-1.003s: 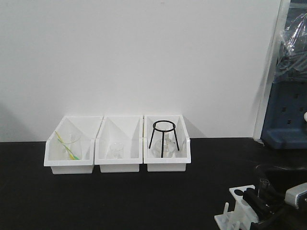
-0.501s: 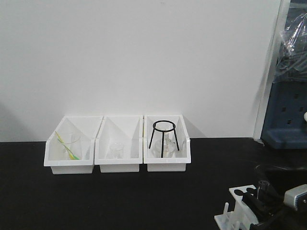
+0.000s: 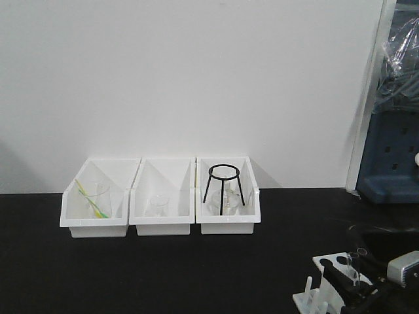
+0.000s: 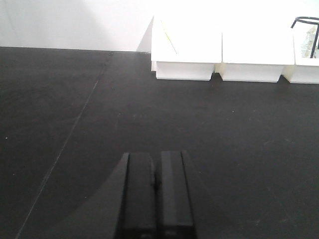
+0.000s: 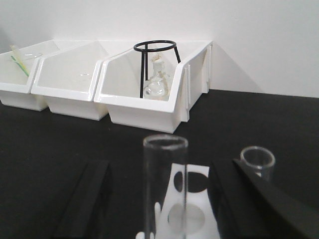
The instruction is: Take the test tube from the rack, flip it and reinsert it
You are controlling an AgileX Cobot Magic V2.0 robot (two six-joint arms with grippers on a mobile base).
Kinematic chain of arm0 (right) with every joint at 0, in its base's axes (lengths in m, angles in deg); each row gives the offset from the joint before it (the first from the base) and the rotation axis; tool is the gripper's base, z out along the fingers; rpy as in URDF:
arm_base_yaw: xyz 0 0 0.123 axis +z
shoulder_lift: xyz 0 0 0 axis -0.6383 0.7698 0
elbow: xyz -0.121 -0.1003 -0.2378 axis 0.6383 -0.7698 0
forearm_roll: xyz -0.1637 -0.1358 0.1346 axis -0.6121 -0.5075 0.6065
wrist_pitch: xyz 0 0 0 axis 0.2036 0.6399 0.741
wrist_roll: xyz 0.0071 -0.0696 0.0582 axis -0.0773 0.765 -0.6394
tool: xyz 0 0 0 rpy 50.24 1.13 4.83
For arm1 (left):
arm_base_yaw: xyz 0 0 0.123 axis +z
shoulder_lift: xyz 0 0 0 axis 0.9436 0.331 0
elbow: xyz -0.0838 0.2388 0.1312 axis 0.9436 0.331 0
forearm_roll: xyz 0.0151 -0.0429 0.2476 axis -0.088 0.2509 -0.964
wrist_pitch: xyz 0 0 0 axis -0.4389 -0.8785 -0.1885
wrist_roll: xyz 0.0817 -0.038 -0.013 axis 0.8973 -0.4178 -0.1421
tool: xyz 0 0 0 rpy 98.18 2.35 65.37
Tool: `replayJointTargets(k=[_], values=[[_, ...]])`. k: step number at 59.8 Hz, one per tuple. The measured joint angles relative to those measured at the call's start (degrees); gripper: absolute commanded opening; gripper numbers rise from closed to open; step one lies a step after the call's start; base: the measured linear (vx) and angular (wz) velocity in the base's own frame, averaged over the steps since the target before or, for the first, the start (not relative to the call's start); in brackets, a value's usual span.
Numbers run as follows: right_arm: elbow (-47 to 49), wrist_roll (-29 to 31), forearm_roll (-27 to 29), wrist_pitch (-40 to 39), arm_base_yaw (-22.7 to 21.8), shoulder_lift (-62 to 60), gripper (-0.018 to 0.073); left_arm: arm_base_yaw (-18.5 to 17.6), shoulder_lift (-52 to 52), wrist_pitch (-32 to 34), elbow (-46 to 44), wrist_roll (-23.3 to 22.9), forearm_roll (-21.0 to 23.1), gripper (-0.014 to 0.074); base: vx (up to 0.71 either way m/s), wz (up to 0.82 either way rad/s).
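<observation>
The black worktop [image 3: 163, 268] carries three white bins [image 3: 162, 196] against the wall; the rightmost holds a black tripod [image 3: 223, 185]. The rack [image 3: 325, 288] sits at the front right corner. The left gripper [image 4: 155, 191] hangs pressed together over bare worktop. The right gripper [image 5: 167, 199] stands spread wide, a finger either side of the tube [image 5: 165, 186], which stands upright over the rack; contact cannot be told. A second tube [image 5: 257, 162] stands just beside.

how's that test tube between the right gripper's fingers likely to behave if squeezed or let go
The test tube looks like thin clear glass, so probably fragile and slippery under a hard squeeze. It is tall and narrow, standing over the rack, so likely to tip if released unseated.
</observation>
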Motion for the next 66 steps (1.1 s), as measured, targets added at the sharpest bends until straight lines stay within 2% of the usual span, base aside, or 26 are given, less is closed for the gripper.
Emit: replayJointTargets(k=[9, 16, 22, 30, 37, 43, 53, 66], values=[[0.00, -0.06, 0.00, 0.13, 0.00, -6.27, 0.0494, 0.00, 0.00, 0.00, 0.00, 0.00, 0.00, -0.0006, 0.00, 0.00], [0.00, -1.95, 0.05, 1.30, 0.00, -14.45, 0.0416, 0.00, 0.00, 0.00, 0.00, 0.00, 0.00, -0.0006, 0.00, 0.00], [0.00, -6.49, 0.05, 7.46, 0.00, -22.30, 0.0270, 0.00, 0.00, 0.00, 0.00, 0.00, 0.00, -0.0006, 0.00, 0.00], [-0.11, -14.67, -2.71, 22.62, 0.00, -34.60, -0.0017, 0.00, 0.00, 0.00, 0.00, 0.00, 0.00, -0.0006, 0.00, 0.00], [-0.18, -22.50, -9.10, 36.87, 0.00, -43.54, -0.0015, 0.00, 0.00, 0.00, 0.00, 0.00, 0.00, -0.0006, 0.00, 0.00], [-0.41, -27.36, -14.39, 43.84, 0.00, -49.09, -0.0013, 0.00, 0.00, 0.00, 0.00, 0.00, 0.00, -0.0006, 0.00, 0.00], [-0.48, -29.96, -19.20, 49.30, 0.00, -54.63, -0.0012, 0.00, 0.00, 0.00, 0.00, 0.00, 0.00, -0.0006, 0.00, 0.00], [-0.48, -30.07, -20.04, 49.84, 0.00, -57.11, -0.0012, 0.00, 0.00, 0.00, 0.00, 0.00, 0.00, -0.0006, 0.00, 0.00]])
